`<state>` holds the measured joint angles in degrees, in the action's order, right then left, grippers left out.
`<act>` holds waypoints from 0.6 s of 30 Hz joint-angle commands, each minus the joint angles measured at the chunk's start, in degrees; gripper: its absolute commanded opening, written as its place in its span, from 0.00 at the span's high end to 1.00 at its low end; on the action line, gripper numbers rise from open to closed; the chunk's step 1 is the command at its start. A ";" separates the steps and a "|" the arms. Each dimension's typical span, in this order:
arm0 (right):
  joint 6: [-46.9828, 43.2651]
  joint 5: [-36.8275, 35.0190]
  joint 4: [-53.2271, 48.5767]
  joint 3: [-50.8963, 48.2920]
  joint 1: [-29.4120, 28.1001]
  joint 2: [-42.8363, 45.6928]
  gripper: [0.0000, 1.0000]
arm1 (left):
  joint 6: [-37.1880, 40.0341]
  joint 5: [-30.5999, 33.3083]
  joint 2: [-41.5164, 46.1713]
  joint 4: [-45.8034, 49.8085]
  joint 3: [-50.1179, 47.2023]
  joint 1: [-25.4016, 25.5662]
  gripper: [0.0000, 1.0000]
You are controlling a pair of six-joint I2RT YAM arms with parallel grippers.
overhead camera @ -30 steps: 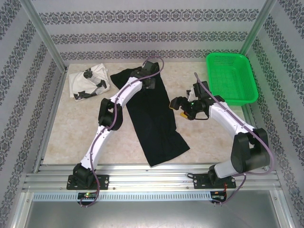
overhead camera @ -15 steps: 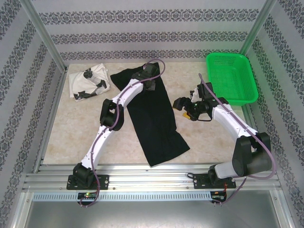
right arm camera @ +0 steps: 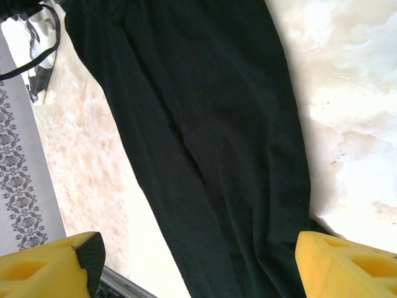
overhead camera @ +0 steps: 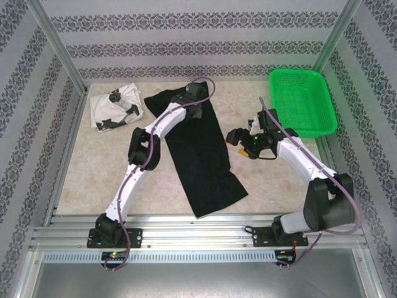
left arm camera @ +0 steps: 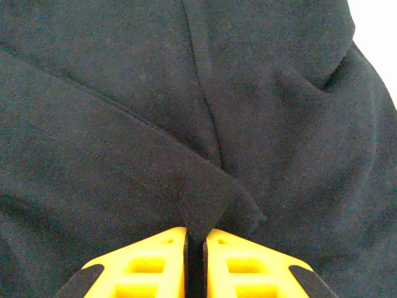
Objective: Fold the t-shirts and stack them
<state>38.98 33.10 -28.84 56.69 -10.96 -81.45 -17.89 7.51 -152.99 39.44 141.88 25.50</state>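
Note:
The black t-shirt lies as a long folded strip slanting down the middle of the table. My left gripper is at its far end. In the left wrist view the yellow jaws are shut on a raised fold of the black cloth. The white t-shirt with black marks lies bundled at the far left. My right gripper hovers open just right of the black t-shirt's right edge. The right wrist view has the black t-shirt below the wide-apart fingertips, with nothing between them.
A green mesh basket stands at the far right. Patterned walls and metal posts ring the table. Bare tabletop lies left of the black t-shirt and along the right front.
My left jaws have closed onto a fold of the black t-shirt. The right gripper has shifted slightly to the right and stayed open.

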 commanded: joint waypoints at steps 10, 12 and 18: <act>-0.40 1.35 0.97 -0.63 0.64 -0.65 0.19 | -8.61 -3.81 13.76 -16.74 -19.98 -1.18 0.85; -0.49 1.48 0.96 -0.59 0.59 -0.86 0.19 | -10.42 -3.52 15.62 -18.96 -23.78 -1.50 0.85; -0.27 1.70 1.33 -0.79 0.59 -1.25 0.19 | -19.87 -3.58 22.99 -31.17 -41.02 -4.04 0.85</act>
<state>38.98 33.78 -28.67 56.66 -10.96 -82.17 -30.59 4.45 -134.45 17.34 106.67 23.46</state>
